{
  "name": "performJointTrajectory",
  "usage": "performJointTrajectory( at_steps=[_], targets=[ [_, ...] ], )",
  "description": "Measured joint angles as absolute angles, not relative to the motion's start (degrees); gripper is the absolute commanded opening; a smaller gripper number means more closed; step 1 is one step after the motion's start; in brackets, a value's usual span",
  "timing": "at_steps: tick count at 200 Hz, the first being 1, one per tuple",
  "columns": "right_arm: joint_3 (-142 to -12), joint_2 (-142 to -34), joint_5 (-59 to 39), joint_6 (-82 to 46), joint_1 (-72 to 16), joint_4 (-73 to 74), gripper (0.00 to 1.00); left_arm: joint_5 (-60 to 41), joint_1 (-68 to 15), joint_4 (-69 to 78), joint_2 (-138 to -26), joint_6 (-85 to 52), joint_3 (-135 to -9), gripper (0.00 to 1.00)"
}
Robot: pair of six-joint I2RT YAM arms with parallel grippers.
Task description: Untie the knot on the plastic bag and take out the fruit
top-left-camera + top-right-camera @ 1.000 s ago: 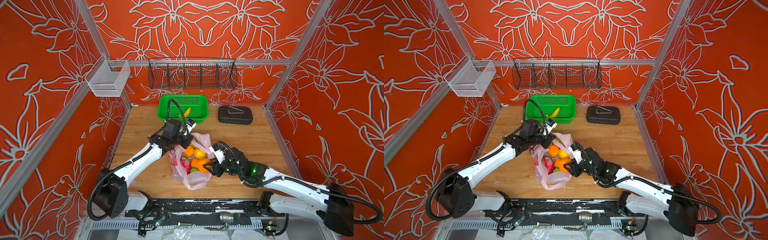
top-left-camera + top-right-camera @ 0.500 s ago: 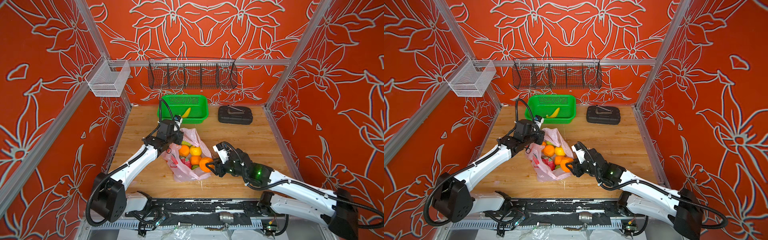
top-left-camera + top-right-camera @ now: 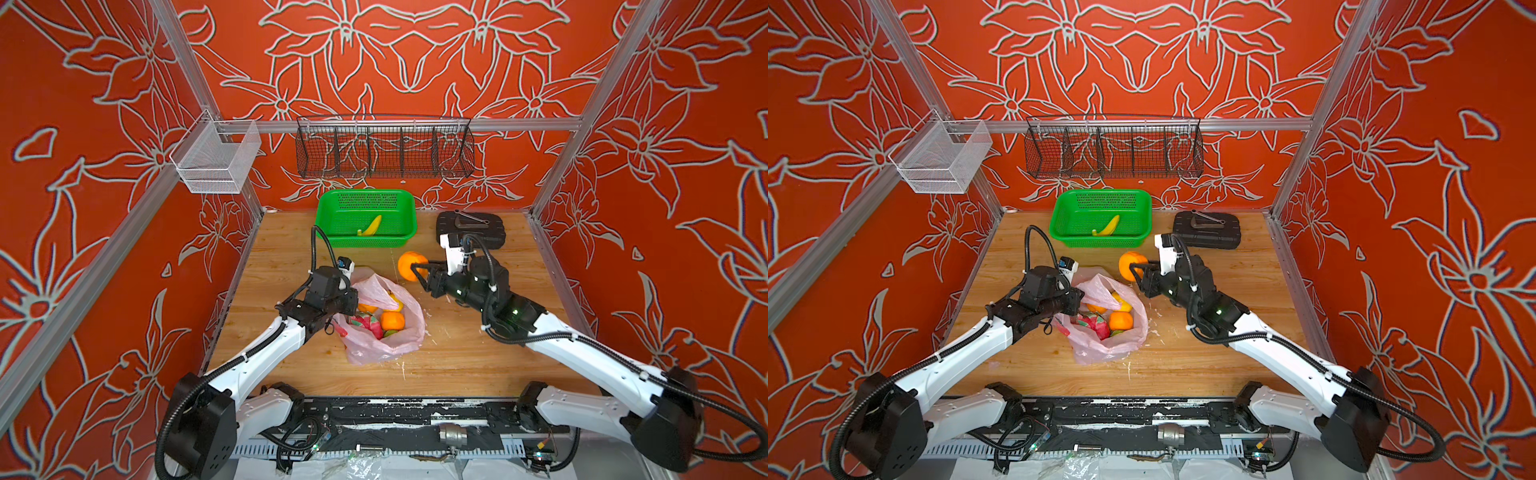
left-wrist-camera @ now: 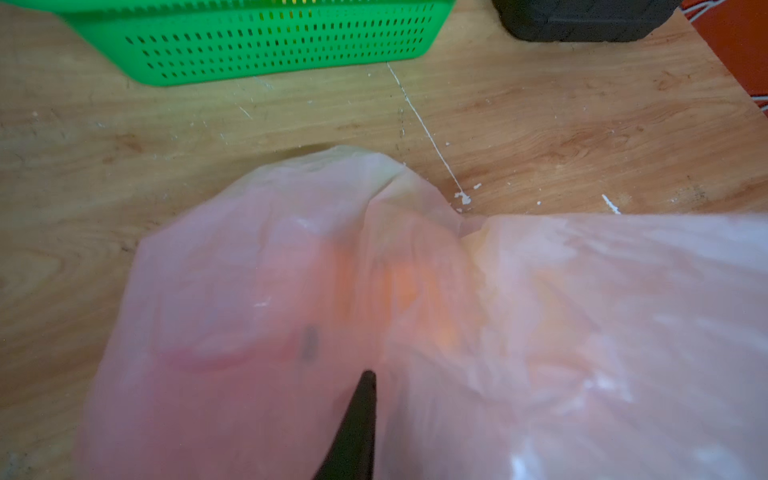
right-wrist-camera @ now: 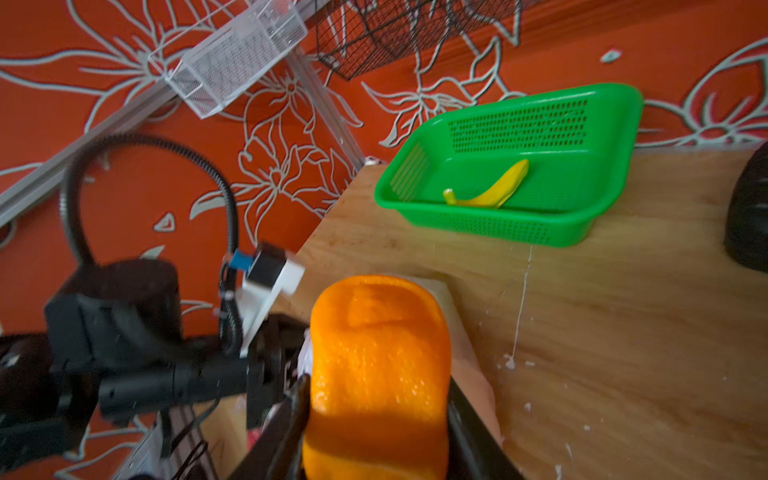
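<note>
Above the wooden table the right gripper clamped an orange between the open plastic bag, other fruit inside, and the green basket, likely its next drop-off, while the left gripper sat at the bag's rim, its jaw state impossible to tell.

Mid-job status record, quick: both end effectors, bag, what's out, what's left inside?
right end effector: shut on orange, outside the plastic bag, short of the green basket
left end effector: at the plastic bag's mouth edge; grip unclear
plastic bag: mouth open, no knot showing
inside bag: second orange, dragon fruit, yellow fruit
green basket: banana only
</note>
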State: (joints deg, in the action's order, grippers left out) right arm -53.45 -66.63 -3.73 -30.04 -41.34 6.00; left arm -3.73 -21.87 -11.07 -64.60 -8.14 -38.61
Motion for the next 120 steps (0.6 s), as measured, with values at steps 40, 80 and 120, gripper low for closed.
performJointTrajectory(
  at_steps=[40, 80, 120],
  targets=[
    [-63.7, -78.7, -3.4, -29.6, -36.4, 6.9, 0.46, -3.6, -22.7, -13.0, -60.7, -9.5, -37.1, 0.65],
    [-72.6, -92.5, -3.4, -29.1, -33.4, 7.1, 0.45, -3.3, -23.9, -17.3, -50.9, -11.3, -38.7, 0.87],
    [-79.1, -104.6, -3.6, -33.7, -30.9, 10.5, 0.45, -3.8, -24.5, -22.0, -45.4, -13.1, -44.8, 0.98]
  ],
)
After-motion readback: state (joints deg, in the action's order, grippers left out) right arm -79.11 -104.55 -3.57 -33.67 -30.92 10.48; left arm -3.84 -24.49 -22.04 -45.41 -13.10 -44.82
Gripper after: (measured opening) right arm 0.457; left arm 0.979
